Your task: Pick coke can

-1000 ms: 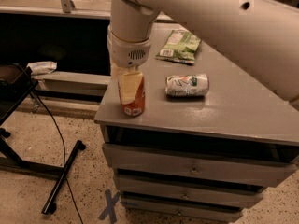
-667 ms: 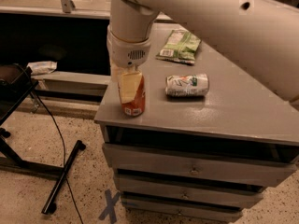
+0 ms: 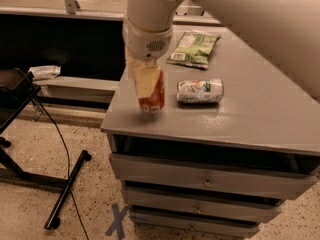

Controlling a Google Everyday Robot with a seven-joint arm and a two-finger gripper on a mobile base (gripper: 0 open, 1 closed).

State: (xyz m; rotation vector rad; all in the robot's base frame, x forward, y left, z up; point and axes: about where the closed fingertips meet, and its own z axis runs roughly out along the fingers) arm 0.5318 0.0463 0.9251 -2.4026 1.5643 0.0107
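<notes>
The coke can (image 3: 155, 98) is orange-red with a small white patch near its base. It is upright near the front left corner of the grey cabinet top (image 3: 250, 119). My gripper (image 3: 148, 86) comes straight down from the white arm and is shut on the can, with a pale finger (image 3: 145, 81) covering its upper front. The can hangs a little above the surface, with a faint shadow below it. Its silver top is hidden by the gripper.
A white-and-green can (image 3: 200, 91) lies on its side just right of the coke can. A green snack bag (image 3: 194, 48) lies further back. Drawers (image 3: 200, 179) sit below the top. A black stand (image 3: 30, 149) with a cable is on the floor at left.
The gripper has risen a little with the coke can in it, so the can's base is now off the cabinet top. The other can and the bag have not moved.
</notes>
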